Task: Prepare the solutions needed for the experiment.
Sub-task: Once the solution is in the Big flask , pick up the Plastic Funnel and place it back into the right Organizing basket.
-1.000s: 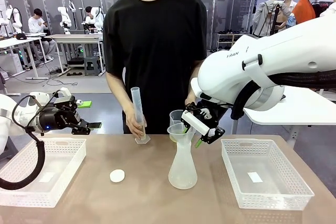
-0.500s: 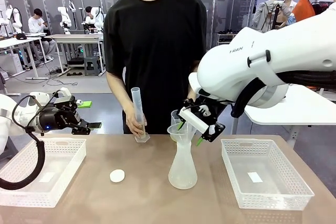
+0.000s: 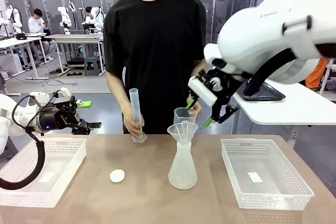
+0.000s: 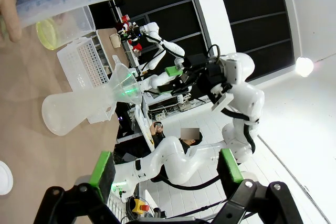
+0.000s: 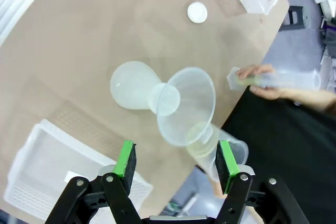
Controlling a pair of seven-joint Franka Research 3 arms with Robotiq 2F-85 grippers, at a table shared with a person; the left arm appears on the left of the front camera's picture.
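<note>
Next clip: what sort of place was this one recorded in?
Probably an open robotics lab with a table staged as a chemistry bench: a conical flask topped by a funnel, a graduated cylinder, and work tables behind.

The right arm was white, with big rounded shells and small grey lettering near its top. A thick black hose curved along its underside. The left arm was white too, and a black cable made a loop beside it. The left gripper and the right gripper were black, with bright green pads on their fingers. The person wore a black T-shirt with short sleeves.
</note>
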